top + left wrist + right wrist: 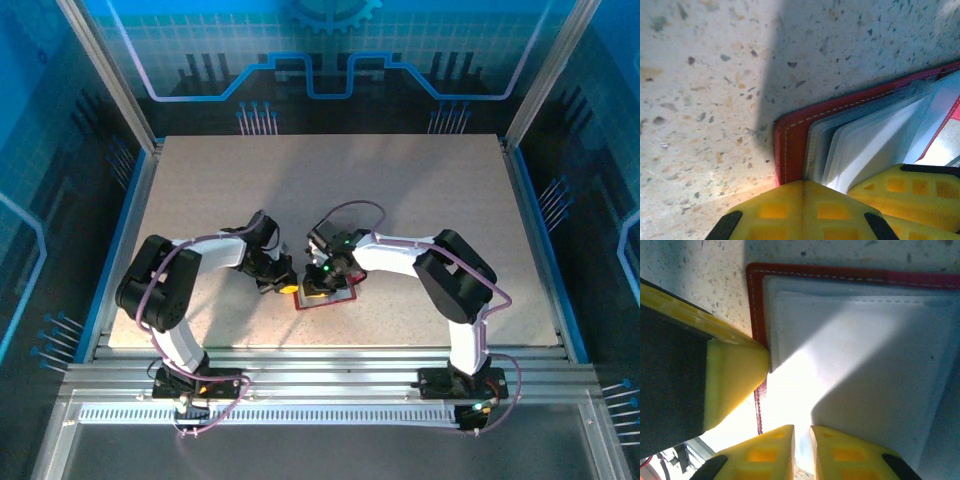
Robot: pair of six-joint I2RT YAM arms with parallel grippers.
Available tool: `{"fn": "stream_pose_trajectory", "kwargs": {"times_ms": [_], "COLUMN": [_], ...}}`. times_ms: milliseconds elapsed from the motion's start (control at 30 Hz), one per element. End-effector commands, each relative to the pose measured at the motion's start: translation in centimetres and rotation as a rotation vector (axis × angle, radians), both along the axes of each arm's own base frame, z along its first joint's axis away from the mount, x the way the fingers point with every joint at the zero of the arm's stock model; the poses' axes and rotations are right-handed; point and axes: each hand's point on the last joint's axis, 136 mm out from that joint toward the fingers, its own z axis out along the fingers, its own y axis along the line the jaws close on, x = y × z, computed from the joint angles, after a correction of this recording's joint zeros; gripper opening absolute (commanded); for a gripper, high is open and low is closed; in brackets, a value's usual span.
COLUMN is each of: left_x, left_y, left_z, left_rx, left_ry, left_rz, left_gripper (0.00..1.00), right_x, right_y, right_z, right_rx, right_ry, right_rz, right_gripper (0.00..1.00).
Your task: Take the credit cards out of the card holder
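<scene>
The card holder [335, 297] lies open on the table between both arms: a red stitched border [756, 300] around pale grey-white sleeves [875, 135]. The credit cards are hidden in the sleeves. My left gripper [810, 184] is shut with nothing between its fingers, and its tip rests on the holder's left edge. In the right wrist view it shows as a yellow finger [735, 372] at the holder's left edge. My right gripper [801, 432] stands over the holder's near edge, jaws a narrow slit apart with a pale bluish strip in the gap. Whether it grips anything I cannot tell.
The speckled tabletop [400, 190] stretches behind and beside the holder. Blue rails [530, 220] border the table's sides, and a metal rail [330, 380] runs along the near edge by the arm bases. Both wrists crowd close together over the holder.
</scene>
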Motion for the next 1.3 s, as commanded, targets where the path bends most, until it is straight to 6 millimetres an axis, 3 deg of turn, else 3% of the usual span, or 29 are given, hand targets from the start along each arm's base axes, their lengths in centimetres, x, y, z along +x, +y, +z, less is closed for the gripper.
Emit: {"fn": "stream_pose_trajectory", "kwargs": {"times_ms": [0,333,667,1267], "left_x": [-0.6,-0.6,-0.3,0.0], "left_y": [0.5,0.4,0.2,0.1], "left_z": [-0.9,-0.9,-0.4,0.2], "left_rx": [0.045,0.043,0.033,0.028], "left_ry": [0.031,0.032,0.019,0.007], "left_rz": [-0.02,-0.021,-0.027,-0.03], "left_gripper": [0.0,0.0,0.0,0.0], "right_x": [0.0,0.5,1.1,2.2], "right_y": [-2.2,-3.5,-4.4,-6.2], "right_z": [-0.6,-0.1,1.1,3.0], "right_rx": [-0.083,-0.153,-0.218,-0.317], "right_ry": [0.005,-0.037,-0.099,-0.18], "right_rz": [-0.042,-0.028,0.004,0.028], "right_gripper": [0.18,0.27,0.46,0.5]}}
